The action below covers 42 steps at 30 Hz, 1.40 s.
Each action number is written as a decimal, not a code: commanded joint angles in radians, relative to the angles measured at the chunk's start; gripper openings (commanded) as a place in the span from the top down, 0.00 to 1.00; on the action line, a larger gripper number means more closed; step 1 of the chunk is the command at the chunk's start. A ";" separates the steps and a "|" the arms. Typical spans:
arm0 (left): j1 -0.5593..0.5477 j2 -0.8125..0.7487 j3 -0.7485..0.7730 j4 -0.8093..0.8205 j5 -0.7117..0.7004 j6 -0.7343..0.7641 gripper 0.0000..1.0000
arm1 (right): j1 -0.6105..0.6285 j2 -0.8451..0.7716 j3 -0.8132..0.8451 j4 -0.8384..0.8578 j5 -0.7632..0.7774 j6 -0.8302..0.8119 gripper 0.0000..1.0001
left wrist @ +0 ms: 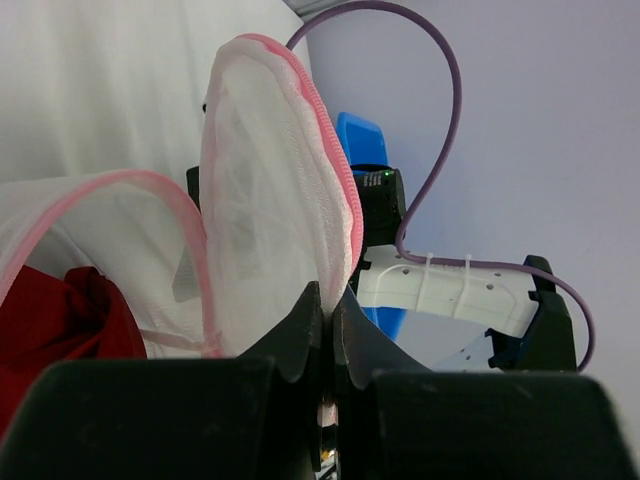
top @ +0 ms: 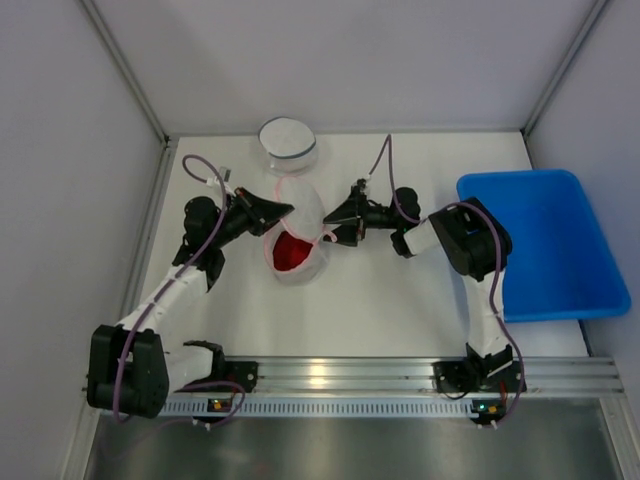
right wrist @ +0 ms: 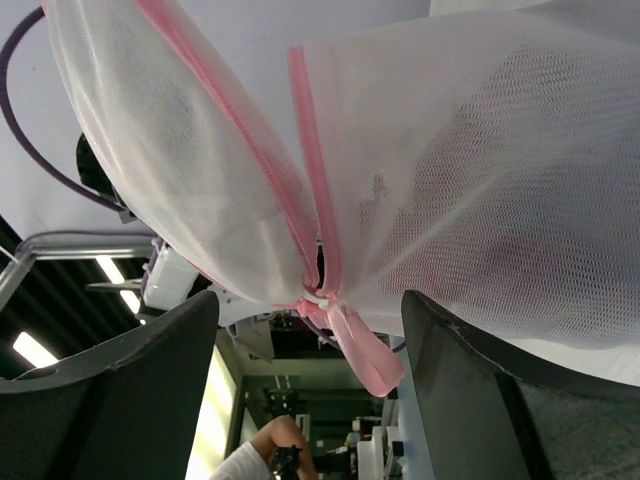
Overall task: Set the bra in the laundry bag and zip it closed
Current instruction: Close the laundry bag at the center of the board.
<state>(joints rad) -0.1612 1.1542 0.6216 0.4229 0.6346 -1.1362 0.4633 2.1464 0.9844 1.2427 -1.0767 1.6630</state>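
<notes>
Count: two arms, two tools, one laundry bag [top: 305, 215], one red bra [top: 292, 252], one blue bin [top: 540, 260], one round white container [top: 288, 145].

Edges and room: the laundry bag sits near the centre of the table [top: 400, 310], well apart from the left, right and near edges. There is bare table at its 6 o'clock, toward the arm bases, and more between it and the blue bin. The round white container is at 12 o'clock, near the back edge and just beside the bag. The blue bin is at 3 o'clock, near the right edge, with the right arm's elbow just beside its left rim.

The left tool [top: 283, 211], at the bag's 9 o'clock, is narrow and clamped on the pink-trimmed lid flap [left wrist: 270, 200], which stands upright. The right tool [top: 333, 230], at the bag's 3 o'clock, is wide. The pink zipper tab [right wrist: 352, 345] hangs between its fingers [right wrist: 130, 385], touching neither.

Containers: the laundry bag is open, zip not closed, with the bra bunched inside toward 6 o'clock. Cannot tell what the round white container holds.
</notes>
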 commanded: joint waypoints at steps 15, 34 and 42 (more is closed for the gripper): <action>0.023 -0.070 -0.171 0.066 -0.038 -0.037 1.00 | 0.026 0.033 0.108 0.268 0.015 0.126 0.66; 0.150 -0.113 0.133 -0.576 -0.015 0.670 0.51 | -0.043 -0.111 -0.075 0.093 0.054 -0.035 1.00; 0.132 0.062 0.178 -0.815 -0.036 0.859 0.57 | -0.054 -0.108 -0.078 0.153 0.038 0.000 1.00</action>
<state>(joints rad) -0.0216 1.1366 0.7742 -0.2443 0.6209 -0.3969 0.4198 2.0842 0.9031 1.2640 -1.0412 1.6718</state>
